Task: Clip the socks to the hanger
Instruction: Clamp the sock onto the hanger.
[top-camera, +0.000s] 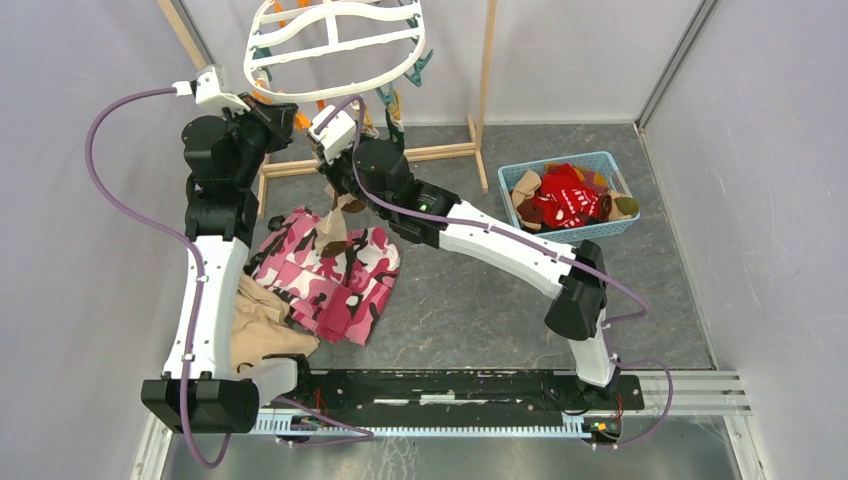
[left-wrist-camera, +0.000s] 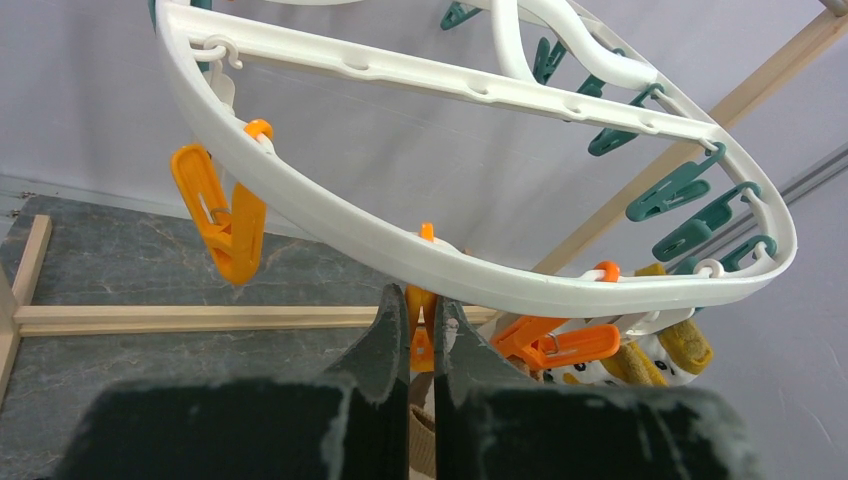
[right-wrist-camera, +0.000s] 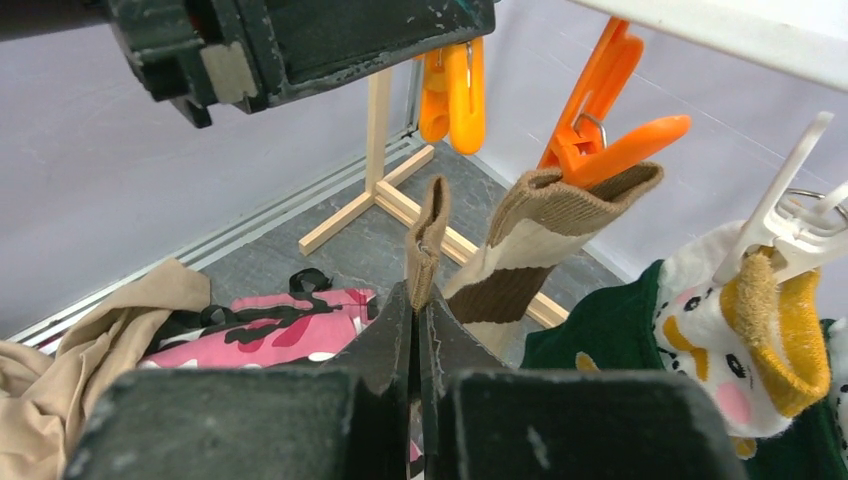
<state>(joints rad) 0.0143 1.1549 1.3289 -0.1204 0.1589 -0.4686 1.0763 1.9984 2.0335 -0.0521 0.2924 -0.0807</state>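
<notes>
Pinching a tan sock (right-wrist-camera: 429, 228), right end effector (right-wrist-camera: 415, 300) closed.

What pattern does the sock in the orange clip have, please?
The sock has tan and brown stripes, clearest in right wrist view.

No lettering, brand, number or sign can be read in any of the three views. The red socks (top-camera: 565, 197) in the blue basket (top-camera: 565, 233) carry white marks too small to tell as writing.

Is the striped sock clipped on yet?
Clipped: in the right wrist view an orange clip bites the cuff of the striped sock, which hangs from it.
</notes>
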